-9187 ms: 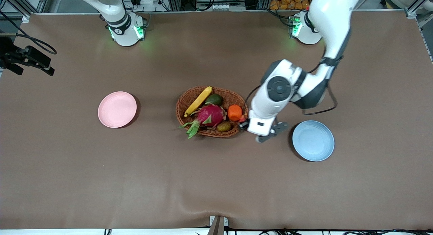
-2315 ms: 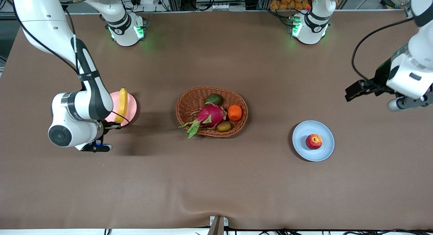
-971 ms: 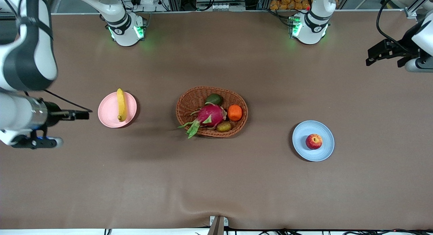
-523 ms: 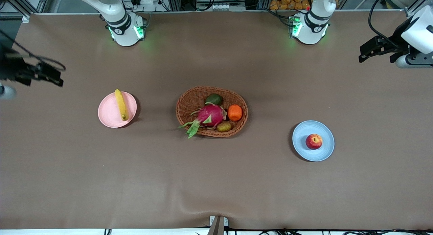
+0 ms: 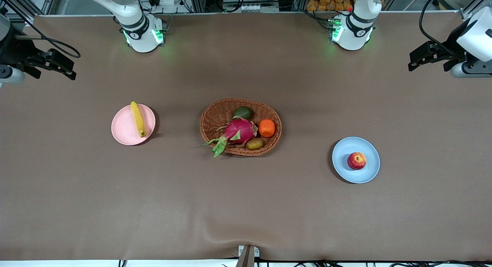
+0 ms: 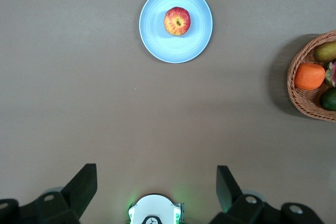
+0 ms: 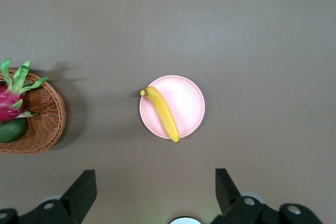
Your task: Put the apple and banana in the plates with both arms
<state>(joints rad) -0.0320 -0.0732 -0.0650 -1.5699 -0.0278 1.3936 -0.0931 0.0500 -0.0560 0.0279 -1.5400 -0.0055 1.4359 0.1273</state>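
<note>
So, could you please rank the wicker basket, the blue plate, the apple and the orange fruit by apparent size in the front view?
1. wicker basket
2. blue plate
3. apple and orange fruit: these look about alike, so I would not rank them.

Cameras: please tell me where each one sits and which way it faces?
Front view: high across the table, facing both arm bases.
Left wrist view: above the blue plate with the apple; open left gripper shows.
Right wrist view: above the pink plate with the banana; open right gripper shows.
All share the basket.
</note>
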